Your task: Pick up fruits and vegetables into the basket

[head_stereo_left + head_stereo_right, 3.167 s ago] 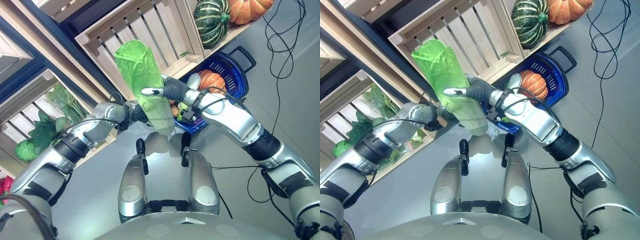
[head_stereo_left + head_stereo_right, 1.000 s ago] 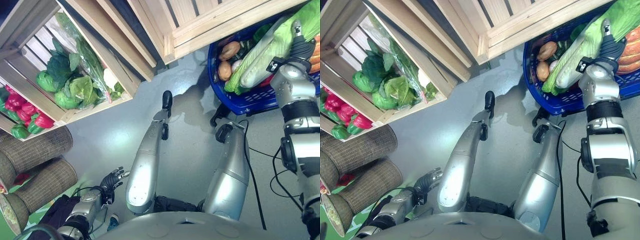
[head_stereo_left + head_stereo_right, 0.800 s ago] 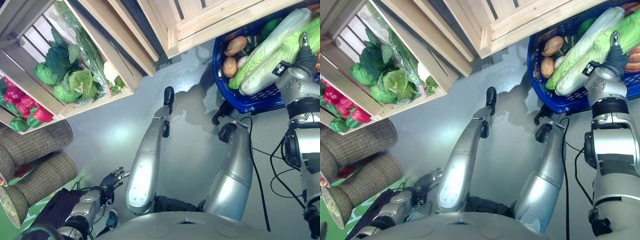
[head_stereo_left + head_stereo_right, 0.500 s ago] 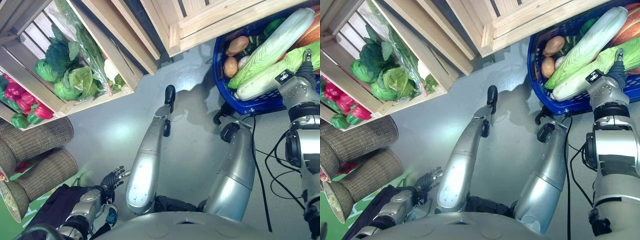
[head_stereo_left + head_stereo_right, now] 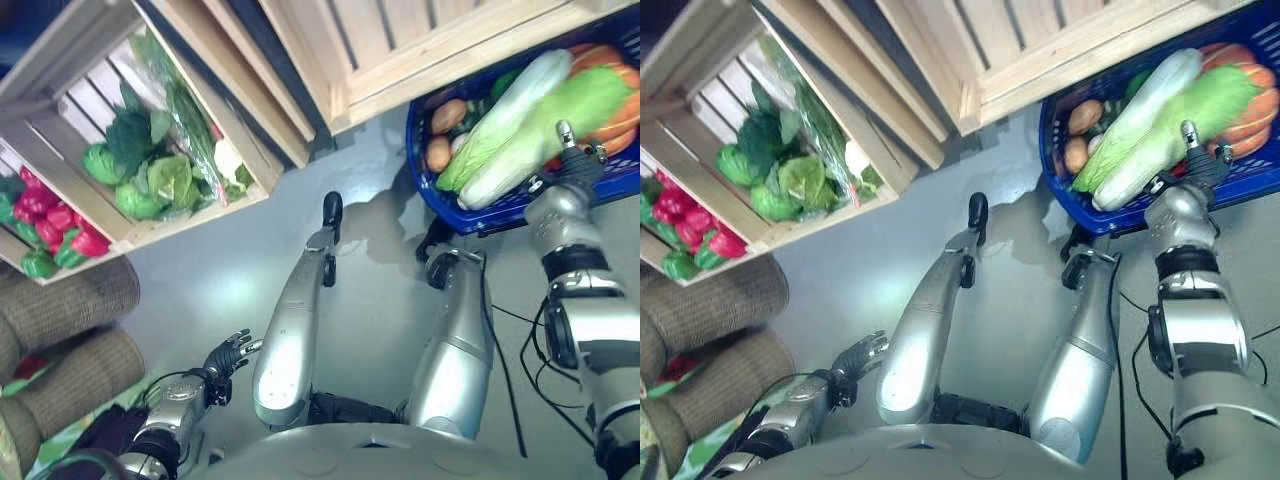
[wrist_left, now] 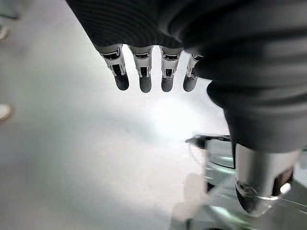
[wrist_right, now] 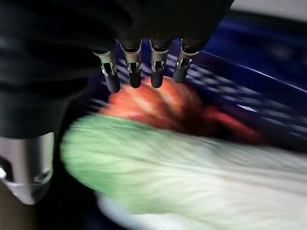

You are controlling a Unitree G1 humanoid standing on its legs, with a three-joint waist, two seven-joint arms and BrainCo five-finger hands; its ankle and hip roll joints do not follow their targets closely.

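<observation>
A blue basket [image 5: 447, 214] stands on the floor at the upper right. Across it lie two long pale-green cabbages [image 5: 562, 112], side by side. Beside them are an orange pumpkin [image 5: 622, 118] and some brown round vegetables [image 5: 449, 115]. My right hand [image 5: 570, 165] hovers over the basket. It is open, its fingers [image 7: 132, 73] straight above the cabbage [image 7: 192, 177] and pumpkin [image 7: 158, 103], holding nothing. My left hand [image 5: 225, 355] hangs low at the lower left, open, with relaxed fingers [image 6: 144, 79] over bare floor.
A wooden crate [image 5: 400, 40] stands right behind the basket. A second crate [image 5: 215, 205] to the left holds leafy greens [image 5: 150, 170], with red peppers [image 5: 50, 215] beside them. Woven baskets [image 5: 70, 310] lie at the far left.
The cabbage that both hands held up earlier now lies in the basket. My right hand has let go of it and is still over the basket. The camera has shifted.
</observation>
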